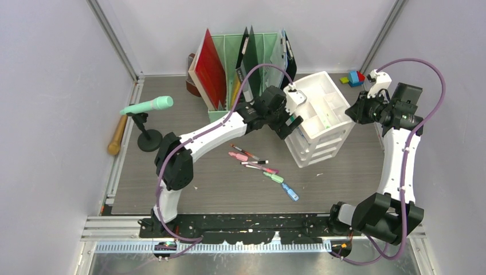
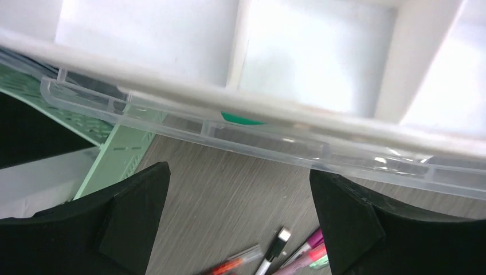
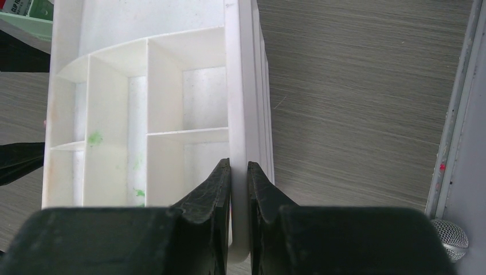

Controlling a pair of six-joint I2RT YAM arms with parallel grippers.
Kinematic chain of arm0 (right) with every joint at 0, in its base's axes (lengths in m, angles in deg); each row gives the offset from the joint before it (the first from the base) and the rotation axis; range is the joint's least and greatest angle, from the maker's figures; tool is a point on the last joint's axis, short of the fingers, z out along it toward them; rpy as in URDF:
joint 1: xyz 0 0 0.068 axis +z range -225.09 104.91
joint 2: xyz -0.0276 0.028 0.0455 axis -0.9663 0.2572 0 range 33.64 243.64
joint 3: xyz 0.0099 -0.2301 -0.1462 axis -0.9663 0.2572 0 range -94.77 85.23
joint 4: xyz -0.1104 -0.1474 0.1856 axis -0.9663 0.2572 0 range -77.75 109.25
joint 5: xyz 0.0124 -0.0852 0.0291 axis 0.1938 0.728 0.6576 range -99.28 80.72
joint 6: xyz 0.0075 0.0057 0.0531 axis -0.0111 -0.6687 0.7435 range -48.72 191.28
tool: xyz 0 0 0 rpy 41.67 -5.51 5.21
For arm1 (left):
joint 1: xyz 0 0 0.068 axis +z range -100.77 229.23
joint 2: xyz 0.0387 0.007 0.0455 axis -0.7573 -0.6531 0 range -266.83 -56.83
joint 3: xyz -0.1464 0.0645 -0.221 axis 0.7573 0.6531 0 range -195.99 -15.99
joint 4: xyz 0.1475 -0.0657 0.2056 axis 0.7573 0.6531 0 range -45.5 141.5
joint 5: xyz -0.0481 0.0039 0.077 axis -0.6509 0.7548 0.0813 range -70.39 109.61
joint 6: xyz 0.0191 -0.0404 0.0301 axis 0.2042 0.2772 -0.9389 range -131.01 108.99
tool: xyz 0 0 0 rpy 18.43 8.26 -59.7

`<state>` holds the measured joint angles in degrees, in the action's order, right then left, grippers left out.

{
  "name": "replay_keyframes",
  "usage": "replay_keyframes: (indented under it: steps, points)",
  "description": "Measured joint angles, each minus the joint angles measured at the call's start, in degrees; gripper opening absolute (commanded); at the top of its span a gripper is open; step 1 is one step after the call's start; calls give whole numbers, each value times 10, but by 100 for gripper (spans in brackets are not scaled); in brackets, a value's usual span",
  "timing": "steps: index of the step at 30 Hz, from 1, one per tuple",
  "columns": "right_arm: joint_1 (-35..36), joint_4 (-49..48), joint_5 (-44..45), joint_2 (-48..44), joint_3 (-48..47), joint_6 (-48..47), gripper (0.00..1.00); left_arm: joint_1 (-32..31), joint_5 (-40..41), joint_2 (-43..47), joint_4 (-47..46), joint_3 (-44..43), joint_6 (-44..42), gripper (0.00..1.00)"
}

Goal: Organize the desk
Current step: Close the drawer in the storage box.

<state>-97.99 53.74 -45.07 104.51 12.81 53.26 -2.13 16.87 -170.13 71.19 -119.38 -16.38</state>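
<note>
The desk (image 1: 218, 189) is a grey-brown wood-grain top. Several pens and markers (image 1: 261, 165) lie loose on it in the middle. A white stacked drawer unit (image 1: 321, 117) stands right of centre, its divided top tray open upward. My left gripper (image 1: 289, 123) is open and empty against the unit's left face; in the left wrist view (image 2: 240, 217) the clear drawer front (image 2: 258, 137) lies just ahead and pens (image 2: 275, 260) below. My right gripper (image 1: 352, 112) is shut on the tray's right wall (image 3: 238, 86), one finger either side (image 3: 239, 172).
A mint-green file rack (image 1: 240, 57) with a red folder (image 1: 209, 71) stands at the back. A green microphone on a black stand (image 1: 148, 106) and a wooden bat (image 1: 117, 134) are at the left. Coloured blocks (image 1: 354, 78) lie back right. A metal rail (image 3: 453, 114) runs along the right edge.
</note>
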Motion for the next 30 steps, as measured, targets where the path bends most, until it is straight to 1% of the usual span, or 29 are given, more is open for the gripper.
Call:
replay_keyframes:
  steps: [7, 13, 17, 19, 21, 25, 28, 30]
  points:
    - [0, -5, -4, 0, 2, 5, 17, 0, -25, -17, -4, -34, 55, 96]
    - [0, -7, -4, 0, 3, 6, 17, 0, -34, -26, -6, -34, 84, 99]
    - [0, -6, -4, 0, 3, 6, 17, 0, -34, -27, -9, -28, 94, 100]
    - [0, -3, -4, 1, 0, 6, 15, 0, -33, -26, -13, -21, 94, 100]
    - [0, 5, -2, 5, -8, 6, 11, 0, -32, -23, -16, -6, 88, 100]
    - [3, 26, 4, 18, -27, 5, 6, 0, -20, 9, -12, 44, 44, 100]
    - [5, 38, 8, 26, -39, 4, 6, 2, -12, 51, -14, 93, 16, 100]
    - [6, 41, 8, 27, -41, 4, 6, 7, -19, 82, -18, 125, 14, 100]
